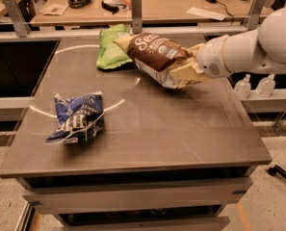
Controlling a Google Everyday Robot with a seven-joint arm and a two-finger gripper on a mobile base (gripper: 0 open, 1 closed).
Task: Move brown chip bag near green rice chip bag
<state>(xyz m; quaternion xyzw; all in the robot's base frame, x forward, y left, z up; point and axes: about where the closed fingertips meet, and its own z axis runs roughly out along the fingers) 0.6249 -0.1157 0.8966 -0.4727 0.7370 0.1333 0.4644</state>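
The brown chip bag (154, 52), dark brown with white script and cream ends, is held tilted above the table's far middle. My gripper (194, 70) is shut on its right cream end, coming in from the right on a white arm. The bag's left end hangs over the right edge of the green rice chip bag (112, 52), which lies flat at the table's far side. Part of the green bag is hidden behind the brown bag.
A dark blue bag with white print (76, 118) lies on the left of the grey table (181, 134). A metal post (136, 6) stands behind the green bag. Two clear bottles (254, 85) sit on a lower shelf at the right.
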